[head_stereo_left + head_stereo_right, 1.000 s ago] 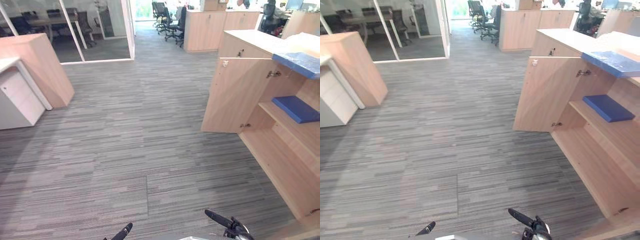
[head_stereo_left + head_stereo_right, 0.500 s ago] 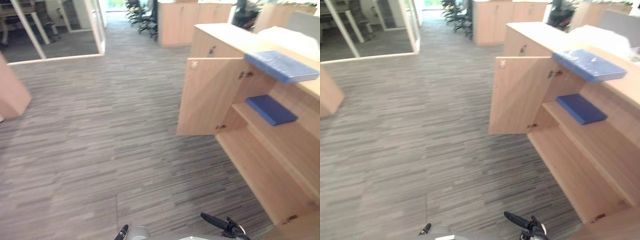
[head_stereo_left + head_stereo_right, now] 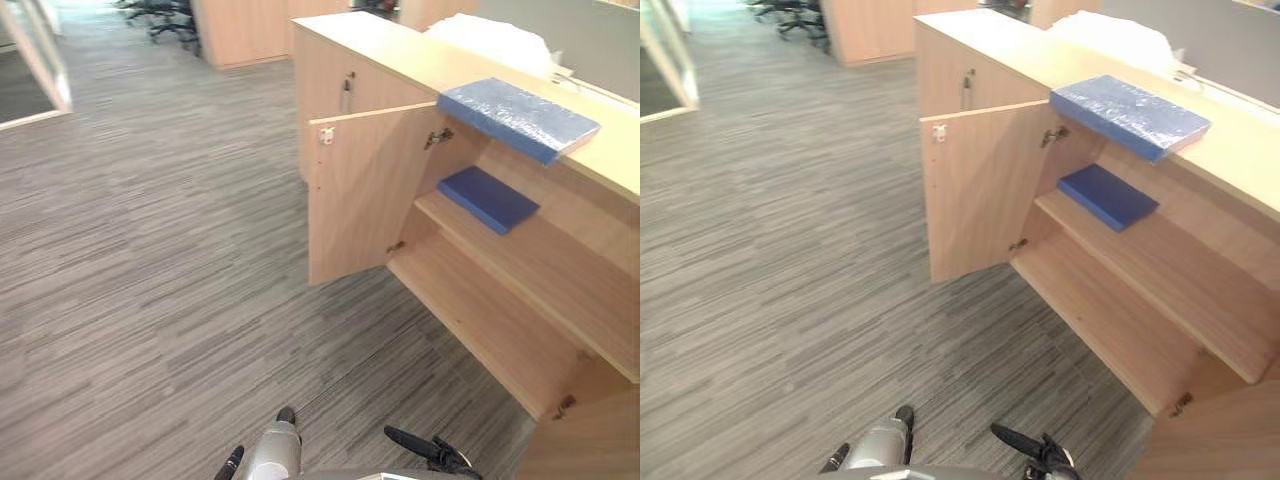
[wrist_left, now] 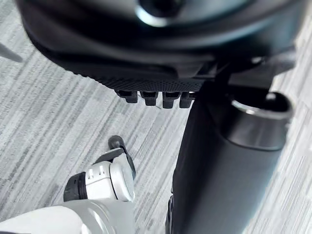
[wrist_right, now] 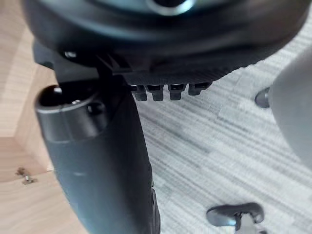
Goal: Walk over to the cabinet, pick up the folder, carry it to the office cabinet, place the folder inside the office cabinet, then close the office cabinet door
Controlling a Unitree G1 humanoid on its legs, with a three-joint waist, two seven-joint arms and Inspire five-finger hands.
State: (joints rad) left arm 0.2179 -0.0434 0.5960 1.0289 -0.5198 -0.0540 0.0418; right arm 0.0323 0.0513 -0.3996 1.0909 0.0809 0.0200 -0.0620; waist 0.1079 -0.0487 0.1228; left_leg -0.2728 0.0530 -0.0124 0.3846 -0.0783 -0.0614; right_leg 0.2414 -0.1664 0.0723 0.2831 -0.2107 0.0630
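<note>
A blue folder (image 3: 518,118) lies flat on top of the light wood cabinet (image 3: 400,60), over its open compartment. A second, darker blue folder (image 3: 488,198) lies on the upper shelf (image 3: 540,270) inside. The cabinet's left door (image 3: 360,190) stands swung out toward the carpet. My left hand (image 3: 232,464) and right hand (image 3: 420,445) hang low at the bottom edge, well short of the cabinet, both open and holding nothing. The left wrist view has my left hand's fingers (image 4: 151,97) above the carpet. In the right wrist view, my right hand (image 5: 165,90) hangs beside pale wood.
The cabinet's other door (image 3: 590,440) stands open at the lower right, close to my right side. A white wrapped bundle (image 3: 490,40) lies on the cabinet top further back. More wood cabinets (image 3: 245,30), office chairs (image 3: 160,10) and a glass partition (image 3: 45,60) stand far off. Grey striped carpet stretches to the left.
The camera has swung right and come closer, so the open cabinet now sits larger and nearer the middle. Both hands hang low as before. The folders have not moved.
</note>
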